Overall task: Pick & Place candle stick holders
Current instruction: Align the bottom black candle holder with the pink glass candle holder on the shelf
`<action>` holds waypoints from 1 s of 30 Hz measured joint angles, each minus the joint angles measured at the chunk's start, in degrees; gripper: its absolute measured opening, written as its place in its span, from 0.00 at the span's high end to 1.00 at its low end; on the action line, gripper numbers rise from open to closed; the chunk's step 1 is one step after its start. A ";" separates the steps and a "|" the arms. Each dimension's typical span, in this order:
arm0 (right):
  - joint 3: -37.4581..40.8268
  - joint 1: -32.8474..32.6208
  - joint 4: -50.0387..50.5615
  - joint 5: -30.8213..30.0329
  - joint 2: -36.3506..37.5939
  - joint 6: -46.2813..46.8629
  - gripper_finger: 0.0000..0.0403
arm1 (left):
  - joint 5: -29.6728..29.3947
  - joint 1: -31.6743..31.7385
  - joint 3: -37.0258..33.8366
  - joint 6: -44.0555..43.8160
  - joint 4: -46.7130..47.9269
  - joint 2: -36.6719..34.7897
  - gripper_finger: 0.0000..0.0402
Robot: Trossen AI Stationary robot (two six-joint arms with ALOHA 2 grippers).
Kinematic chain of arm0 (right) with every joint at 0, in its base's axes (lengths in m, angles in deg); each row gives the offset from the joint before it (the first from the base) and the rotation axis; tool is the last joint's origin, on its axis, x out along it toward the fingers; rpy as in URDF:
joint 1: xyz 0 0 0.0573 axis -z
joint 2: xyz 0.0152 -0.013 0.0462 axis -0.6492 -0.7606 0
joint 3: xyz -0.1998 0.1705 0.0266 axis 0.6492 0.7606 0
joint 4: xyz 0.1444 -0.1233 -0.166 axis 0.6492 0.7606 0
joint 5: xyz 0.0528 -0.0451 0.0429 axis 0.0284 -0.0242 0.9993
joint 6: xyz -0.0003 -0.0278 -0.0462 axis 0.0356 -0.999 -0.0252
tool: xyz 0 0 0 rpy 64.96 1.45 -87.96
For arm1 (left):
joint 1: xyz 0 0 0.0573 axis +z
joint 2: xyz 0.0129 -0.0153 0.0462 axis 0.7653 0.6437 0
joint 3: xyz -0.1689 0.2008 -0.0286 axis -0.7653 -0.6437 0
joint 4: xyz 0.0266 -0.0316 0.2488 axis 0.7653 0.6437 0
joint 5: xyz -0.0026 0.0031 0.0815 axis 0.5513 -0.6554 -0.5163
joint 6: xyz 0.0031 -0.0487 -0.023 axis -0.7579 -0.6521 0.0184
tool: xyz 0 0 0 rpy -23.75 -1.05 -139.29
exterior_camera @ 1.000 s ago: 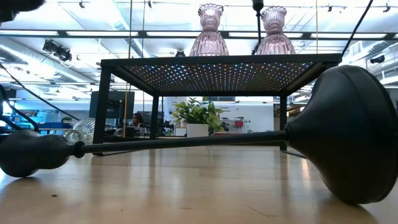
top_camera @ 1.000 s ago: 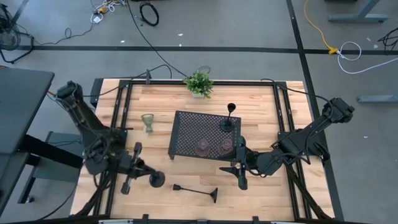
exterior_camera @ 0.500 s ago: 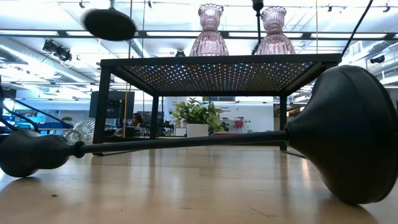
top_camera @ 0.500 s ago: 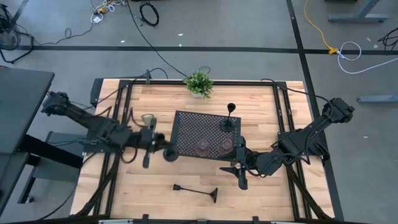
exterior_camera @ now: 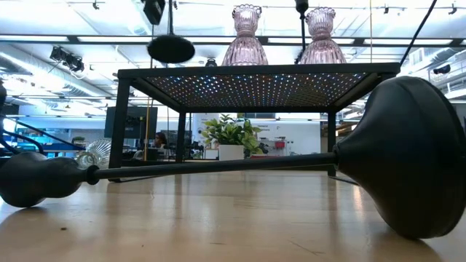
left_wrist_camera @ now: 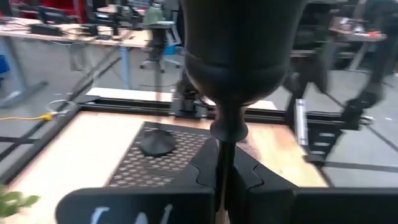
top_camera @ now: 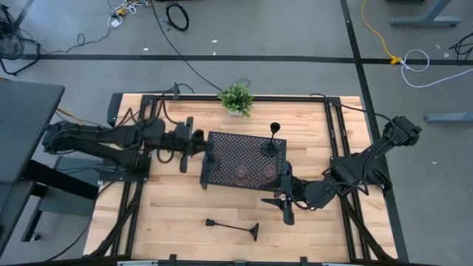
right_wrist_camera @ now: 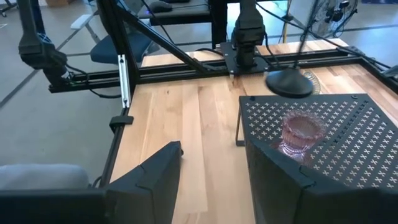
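My left gripper (top_camera: 194, 142) is shut on a slim black candle stick holder (exterior_camera: 171, 48) and holds it in the air by the left edge of the black perforated tray (top_camera: 222, 148). A second black holder (top_camera: 272, 140) stands upright on the tray. Two pinkish glass cups (top_camera: 241, 174) (top_camera: 269, 174) stand on the tray's near part. A third black holder (top_camera: 233, 226) lies on its side on the table near the front edge. A greenish glass cup (exterior_camera: 95, 153) stands on the table left of the tray. My right gripper (top_camera: 284, 201) is open and empty at the tray's near right corner. My left gripper pinches the holder's thin stem (left_wrist_camera: 222, 152) between its two fingers (left_wrist_camera: 261, 180), just below the cup top (left_wrist_camera: 239, 50). The fingers come level from the table's left and lie across the stem. The holder stays upright, its round base (exterior_camera: 171, 49) hanging below, clear of the table.
A small green potted plant (top_camera: 236, 98) stands at the far edge behind the tray. Black frame rails (top_camera: 144, 118) run along the table's left and right sides. Bare wood shows between the tray and the lying holder.
My left gripper has swung from the table's near left toward the far edge and the right, up to the tray's left edge. It has carried the black holder along, clear of the table the whole way. My right arm has kept still.
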 joint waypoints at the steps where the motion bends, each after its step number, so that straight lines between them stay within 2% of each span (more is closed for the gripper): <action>1: 0.00 -0.01 0.00 -0.24 0.00 0.00 0.54 | 0.63 1.36 0.00 0.14 0.05 0.06 0.98; 10: 0.00 0.01 -0.07 -1.26 0.00 -0.04 0.54 | 11.92 11.66 0.32 -0.15 -7.11 4.05 0.98; 15: 0.00 0.01 -0.05 -1.28 0.00 -0.04 0.54 | 15.64 14.64 6.55 -0.48 -7.00 11.20 0.98; 18: 0.02 0.01 -0.02 -1.28 -0.02 -0.03 0.54 | 18.82 15.34 12.31 1.36 -3.13 17.05 0.98; 22: 0.77 0.01 -0.20 -1.28 -0.02 -0.02 0.54 | 19.12 15.62 19.44 4.87 3.56 22.72 0.98; 30: 3.48 0.01 -2.93 -1.28 -0.04 0.22 0.54 | 20.39 15.88 25.11 8.29 2.59 30.93 0.98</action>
